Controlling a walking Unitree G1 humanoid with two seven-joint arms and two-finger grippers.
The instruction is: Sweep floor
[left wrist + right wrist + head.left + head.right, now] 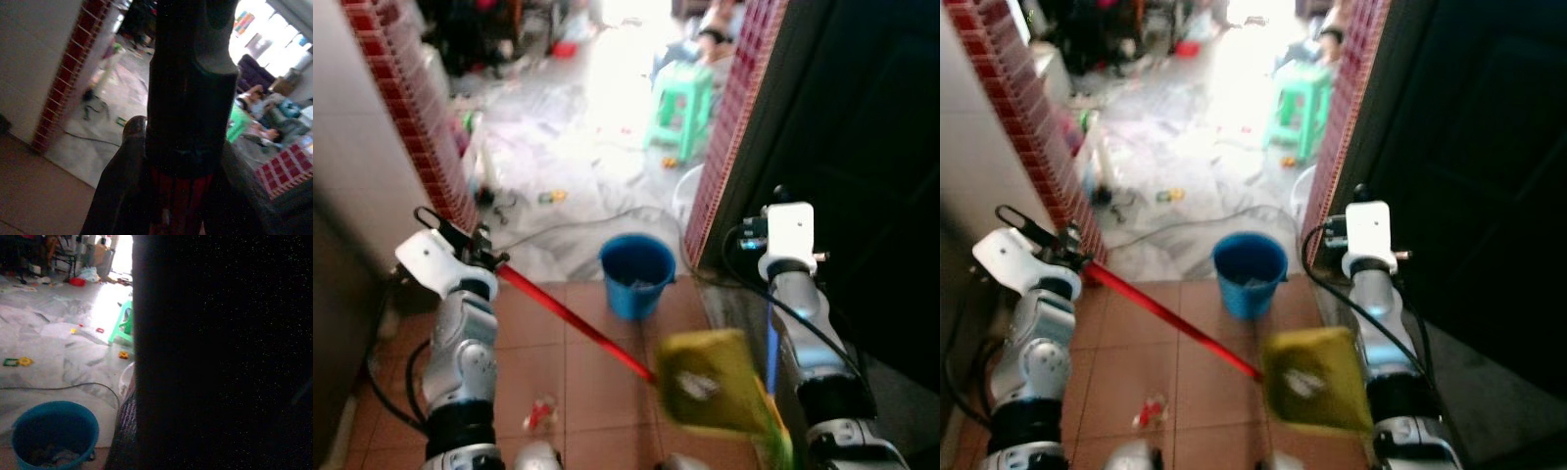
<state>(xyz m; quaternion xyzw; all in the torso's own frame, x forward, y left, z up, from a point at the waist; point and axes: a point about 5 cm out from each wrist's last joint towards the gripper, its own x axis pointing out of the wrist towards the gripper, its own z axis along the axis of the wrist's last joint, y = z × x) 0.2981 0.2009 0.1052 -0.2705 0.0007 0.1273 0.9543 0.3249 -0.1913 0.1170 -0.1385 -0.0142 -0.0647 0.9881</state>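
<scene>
Blue bucket (636, 274) ahead between brick pillars, left gripper (481, 253) clamped around red dustpan handle (573, 323), right gripper's state indiscernible.

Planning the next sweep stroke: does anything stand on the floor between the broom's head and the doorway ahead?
Yes. A round blue plastic bucket stands on the brown tiles at the doorway, beyond the yellow pan of the red-handled dustpan held by the left end effector. A cable lies beyond.
</scene>
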